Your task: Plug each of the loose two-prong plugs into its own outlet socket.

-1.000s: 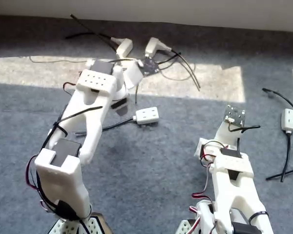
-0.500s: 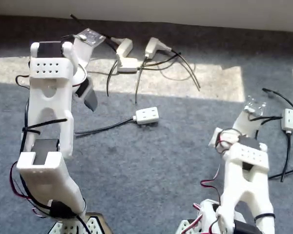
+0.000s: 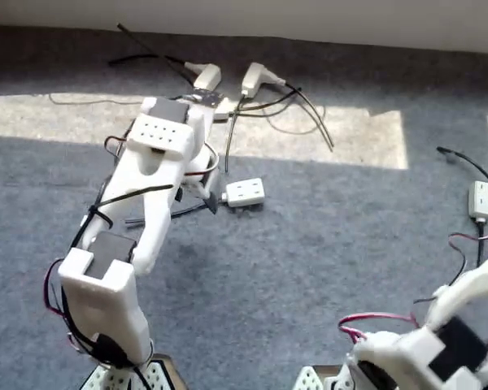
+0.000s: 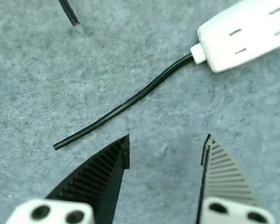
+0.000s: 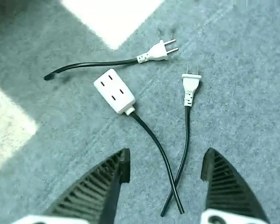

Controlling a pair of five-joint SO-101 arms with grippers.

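A white outlet socket (image 3: 246, 192) on a black cord lies mid-carpet. My left gripper (image 3: 210, 197) hangs just beside it, open and empty. In the left wrist view the gripper (image 4: 167, 140) spreads over bare carpet, with the socket (image 4: 247, 32) and its cord (image 4: 130, 100) beyond the tips. A second socket (image 3: 481, 199) lies at the far right. In the right wrist view, my right gripper (image 5: 165, 154) is open above that socket (image 5: 114, 91) and two flat-prong plugs (image 5: 190, 84). Two white plugs (image 3: 205, 77) (image 3: 256, 79) lie at the back.
Black cords (image 3: 301, 106) tangle at the back among the plugs. A sunlit strip (image 3: 366, 138) crosses the grey carpet. The right arm (image 3: 439, 349) is raised at the front right corner.
The left arm swung out to the far left, then came back beside the middle socket. The right arm moved right and rose over the front right corner.
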